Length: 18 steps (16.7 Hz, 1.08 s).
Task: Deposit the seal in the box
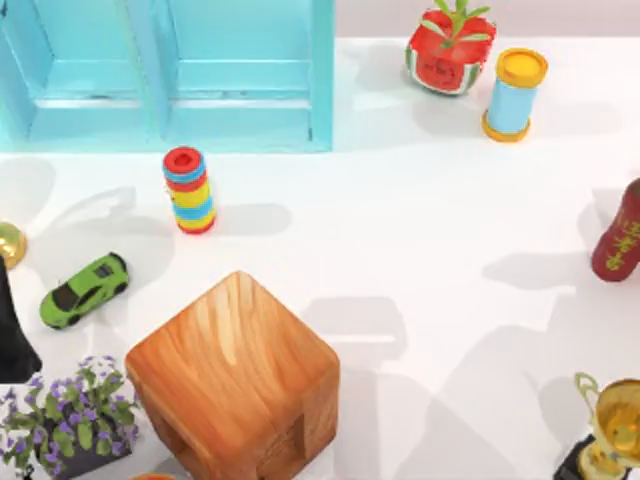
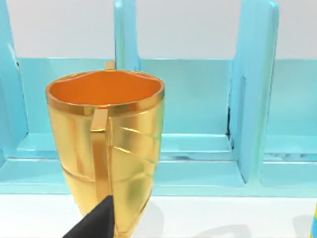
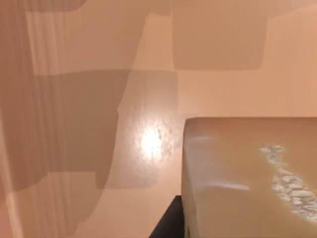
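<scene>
the seal (image 3: pixel 247 173) is a tan-brown block with rounded edges and whitish flecked markings on one face, seen close in the right wrist view. whether either pincer is apart or together, i cannot tell.

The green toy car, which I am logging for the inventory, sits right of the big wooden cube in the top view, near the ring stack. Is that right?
Not quite. In the top view the green toy car sits left of the big wooden cube, not right of it. It is indeed near the ring stack, which stands farther up the table.
</scene>
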Motion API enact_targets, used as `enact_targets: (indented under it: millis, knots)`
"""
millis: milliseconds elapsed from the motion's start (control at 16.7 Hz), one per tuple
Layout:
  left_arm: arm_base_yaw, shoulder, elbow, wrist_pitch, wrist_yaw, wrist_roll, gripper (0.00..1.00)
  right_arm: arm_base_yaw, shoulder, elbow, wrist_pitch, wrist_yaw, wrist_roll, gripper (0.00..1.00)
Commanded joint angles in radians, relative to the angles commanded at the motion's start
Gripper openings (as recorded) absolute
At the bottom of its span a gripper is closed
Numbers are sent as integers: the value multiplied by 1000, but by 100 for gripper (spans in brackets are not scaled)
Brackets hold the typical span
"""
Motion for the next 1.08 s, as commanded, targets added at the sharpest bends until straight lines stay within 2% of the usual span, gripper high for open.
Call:
enact_targets:
  millis: [300, 1080]
  knots:
    - [0, 0, 0, 0, 0, 0, 100, -1, 5, -19, 20, 0, -1, 0]
    - [0, 0, 0, 0, 0, 0, 100, -1, 5, -19, 20, 0, -1, 98]
